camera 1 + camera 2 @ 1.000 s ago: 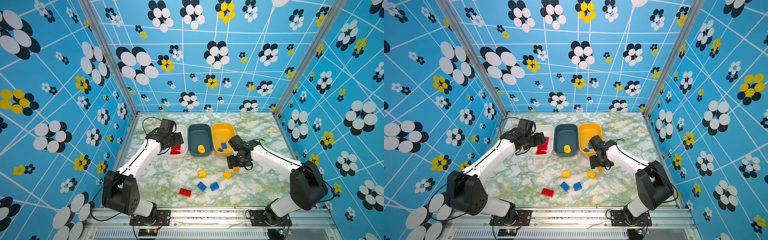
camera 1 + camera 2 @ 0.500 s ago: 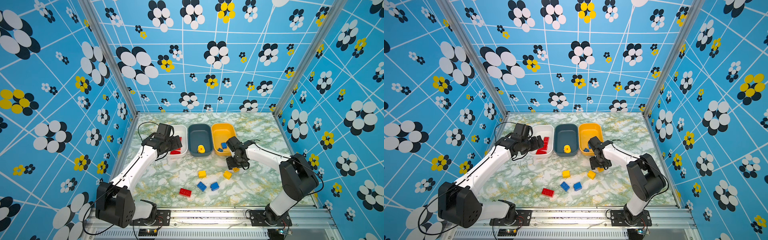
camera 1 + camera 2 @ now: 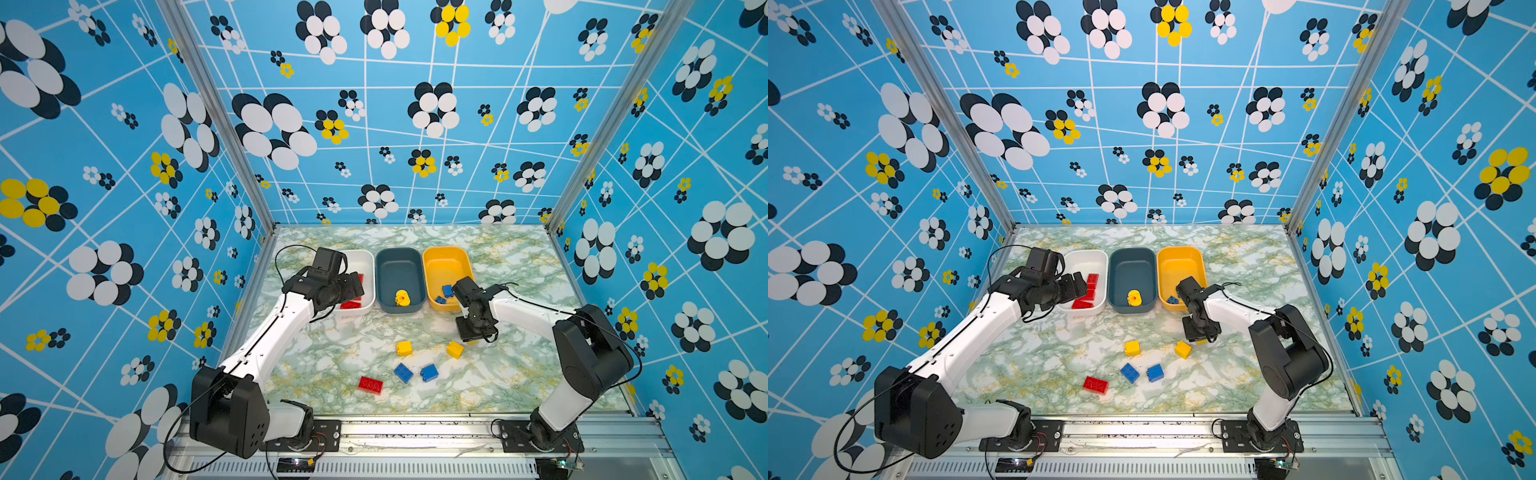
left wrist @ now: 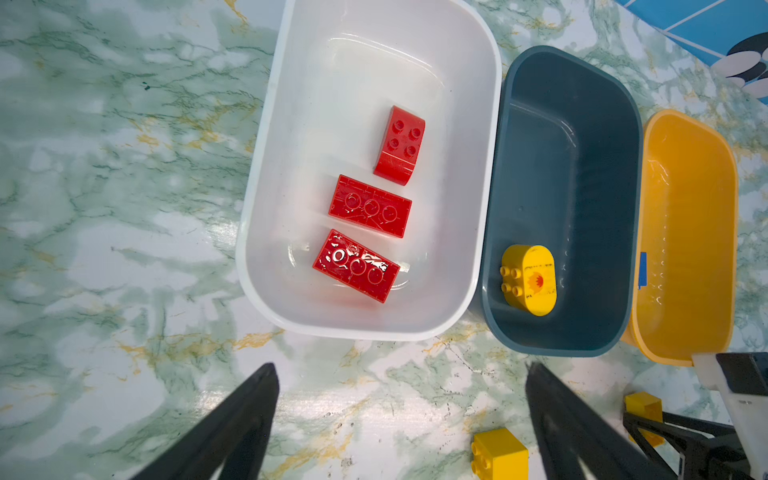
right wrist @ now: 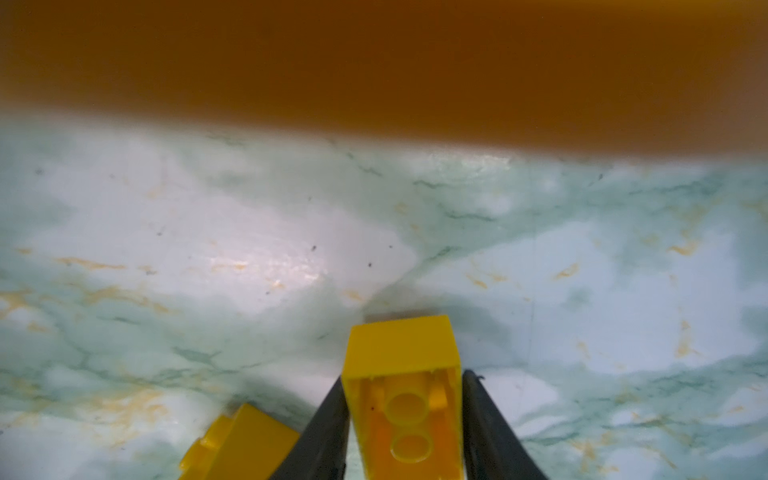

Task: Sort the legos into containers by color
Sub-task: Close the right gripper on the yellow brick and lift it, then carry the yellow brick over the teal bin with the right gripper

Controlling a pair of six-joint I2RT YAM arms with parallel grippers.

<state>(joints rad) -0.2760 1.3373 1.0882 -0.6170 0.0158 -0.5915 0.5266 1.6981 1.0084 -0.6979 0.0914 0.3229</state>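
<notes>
**Right hand closing on a yellow brick before the yellow-orange tub**

The right hand's fingers are closing on both long sides of the yellow brick, whose hollow underside faces the wrist camera. I cannot tell whether the brick rests on the worktop or hangs just clear of it. The yellow-orange tub's near wall rises just beyond the brick. A second yellow brick lies just beside the hand on its near left. A third yellow brick sits farther left. Nearer still, two loose blue bricks lie side by side, with a loose red brick to their left.

The left hand hangs above the near end of the white tub, its jaws spread wide. This tub is the leftmost of the far row and holds three red bricks. In both top views the left arm covers part of them. The teal-grey tub stands in the middle, just beside the white one, with the rounded yellow piece at its near end. Two blue bricks lie in the near end of the yellow-orange tub, just behind the right arm's wrist.
</notes>
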